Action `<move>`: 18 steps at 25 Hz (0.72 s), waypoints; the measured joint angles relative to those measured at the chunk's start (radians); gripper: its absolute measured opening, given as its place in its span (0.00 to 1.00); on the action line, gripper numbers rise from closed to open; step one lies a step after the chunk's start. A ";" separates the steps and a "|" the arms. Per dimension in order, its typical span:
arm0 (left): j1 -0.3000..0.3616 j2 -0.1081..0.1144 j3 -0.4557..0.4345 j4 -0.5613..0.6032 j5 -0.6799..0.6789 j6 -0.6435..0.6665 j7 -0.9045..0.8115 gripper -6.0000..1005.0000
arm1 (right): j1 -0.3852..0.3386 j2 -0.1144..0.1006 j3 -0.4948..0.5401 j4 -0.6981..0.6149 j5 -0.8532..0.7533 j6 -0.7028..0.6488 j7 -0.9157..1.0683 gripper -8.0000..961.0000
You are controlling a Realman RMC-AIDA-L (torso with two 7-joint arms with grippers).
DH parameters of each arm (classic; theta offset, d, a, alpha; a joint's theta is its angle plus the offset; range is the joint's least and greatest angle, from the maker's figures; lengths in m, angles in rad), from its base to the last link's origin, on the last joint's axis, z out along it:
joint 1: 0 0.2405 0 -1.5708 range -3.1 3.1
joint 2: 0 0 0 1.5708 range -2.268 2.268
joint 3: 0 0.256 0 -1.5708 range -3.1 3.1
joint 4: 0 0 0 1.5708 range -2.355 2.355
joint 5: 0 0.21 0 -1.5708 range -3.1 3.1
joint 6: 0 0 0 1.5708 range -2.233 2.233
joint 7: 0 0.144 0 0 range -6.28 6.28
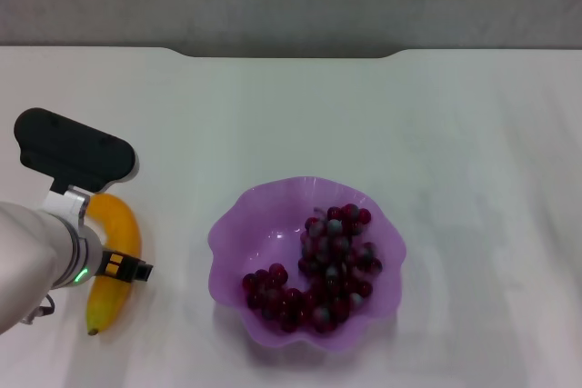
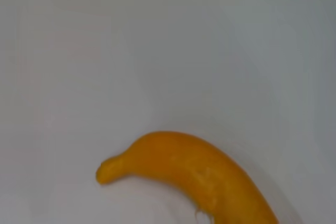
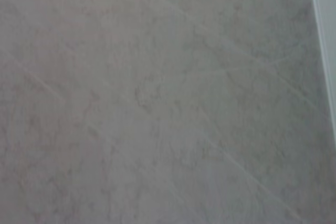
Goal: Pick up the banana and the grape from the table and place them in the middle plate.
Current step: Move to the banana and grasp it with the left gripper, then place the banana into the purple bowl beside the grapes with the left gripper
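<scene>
The yellow-orange banana [image 1: 107,302] lies on the white table [image 1: 436,134] at the near left, left of the plate. It also shows in the left wrist view [image 2: 199,174], lying bare on the tabletop. My left gripper [image 1: 77,179] hovers directly over the banana's middle, its black finger covering only a band there. The bunch of dark red-purple grapes [image 1: 318,270] lies inside the translucent purple plate [image 1: 227,233] with the wavy rim. My right gripper is out of view.
The table's notched far edge [image 1: 291,54] runs along the back, with a grey surface beyond it. The right wrist view shows only a grey mottled surface [image 3: 157,98] and a pale edge [image 3: 323,35].
</scene>
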 joint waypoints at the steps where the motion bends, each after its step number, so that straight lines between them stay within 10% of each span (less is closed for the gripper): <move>1: -0.002 0.000 -0.001 0.005 0.000 0.000 0.000 0.82 | 0.000 0.000 0.000 0.000 0.000 0.000 0.000 0.87; 14: -0.020 -0.001 -0.007 0.034 0.000 -0.004 0.000 0.82 | 0.000 0.000 0.000 0.000 0.000 -0.003 0.000 0.87; 18: -0.020 -0.002 -0.010 0.034 0.001 -0.004 0.000 0.63 | 0.000 0.000 0.000 0.002 0.000 -0.004 0.001 0.87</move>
